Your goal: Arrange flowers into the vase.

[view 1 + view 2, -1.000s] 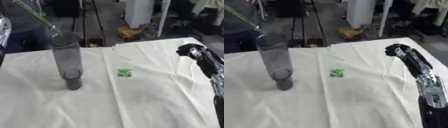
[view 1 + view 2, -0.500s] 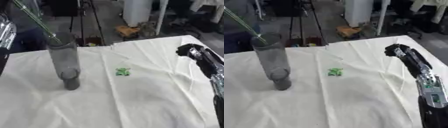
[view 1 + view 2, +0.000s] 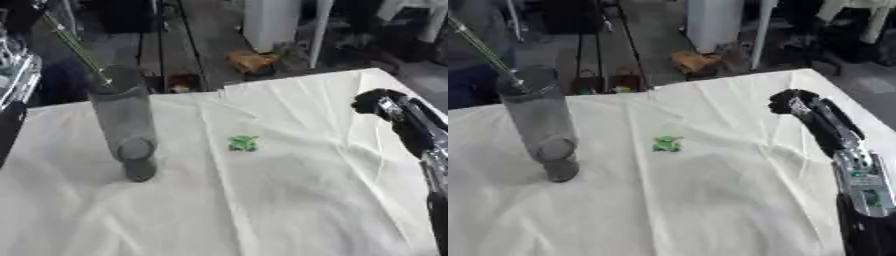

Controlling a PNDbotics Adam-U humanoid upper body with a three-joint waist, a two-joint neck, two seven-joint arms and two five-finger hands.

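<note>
The right hand point(image 3: 791, 102) hovers over the far right part of the cloth-covered table point(image 3: 710, 200). It shows as a dark, rounded lump at the end of the black and silver right arm point(image 3: 846, 150), which comes in from the lower right corner. The fingers seem curled under, yet they blur into one black mass, so whether they are shut or merely bent cannot be told. Nothing shows in the hand.

Well to the left of that hand, about level with it on the white cloth, lies a small green scrap point(image 3: 666, 144); only its colour and crumpled shape can be made out. Further left again stands the vase point(image 3: 542, 127), a tall grey translucent cylinder with a darker round base. It looks tilted, with its mouth leaning away toward the far left.

A thin green flower stem point(image 3: 77, 47) slants down from the upper left, and its lower end meets the rim of the vase mouth. The stem's top runs out of the picture, so no bloom shows. Whether the tip is inside the mouth or just at the rim cannot be told.

Of the left arm point(image 3: 16, 75), only a silver and black part shows at the left edge of the left eye view, cut off by the border. The left hand is not visible in either view.
</note>
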